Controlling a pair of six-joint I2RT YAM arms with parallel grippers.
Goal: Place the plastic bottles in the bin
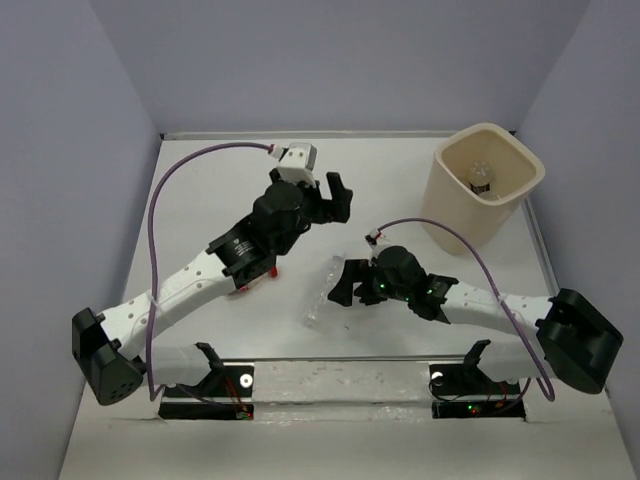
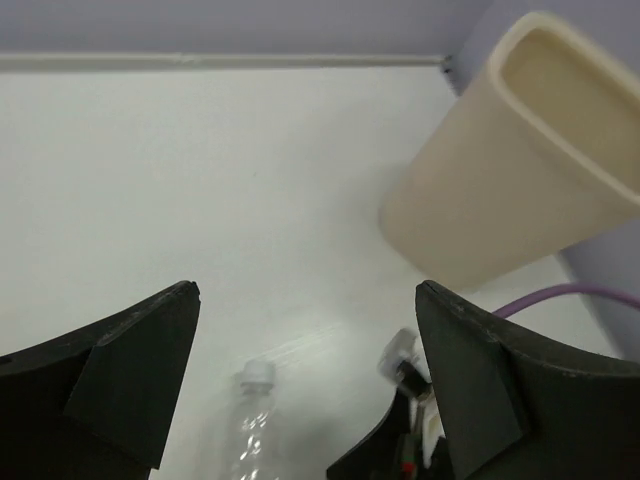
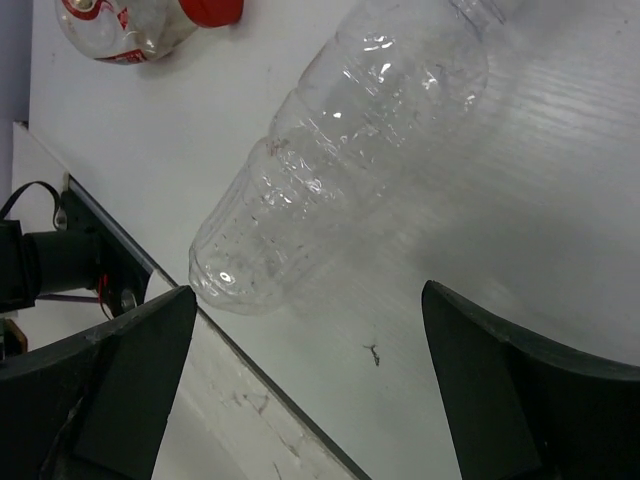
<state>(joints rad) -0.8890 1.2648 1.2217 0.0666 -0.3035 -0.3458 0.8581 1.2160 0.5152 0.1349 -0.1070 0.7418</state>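
A clear plastic bottle [image 1: 320, 303] with a white cap lies on the white table near the front edge. It also shows in the right wrist view [image 3: 340, 150] and the left wrist view [image 2: 250, 425]. My right gripper [image 1: 345, 285] is open and empty, just over and beside this bottle [image 3: 305, 295]. A second bottle with a red cap [image 3: 140, 20] lies to its left, mostly hidden under my left arm [image 1: 272, 270]. My left gripper [image 1: 337, 195] is open, empty, raised above the table [image 2: 305, 290]. The beige bin [image 1: 487, 190] stands at the back right with a bottle [image 1: 481, 175] inside.
The table's front edge [image 3: 250, 370] runs close under the clear bottle's base. Purple cables [image 1: 160, 220] loop from both arms. Grey walls enclose the table on three sides. The bin also shows in the left wrist view [image 2: 500, 170].
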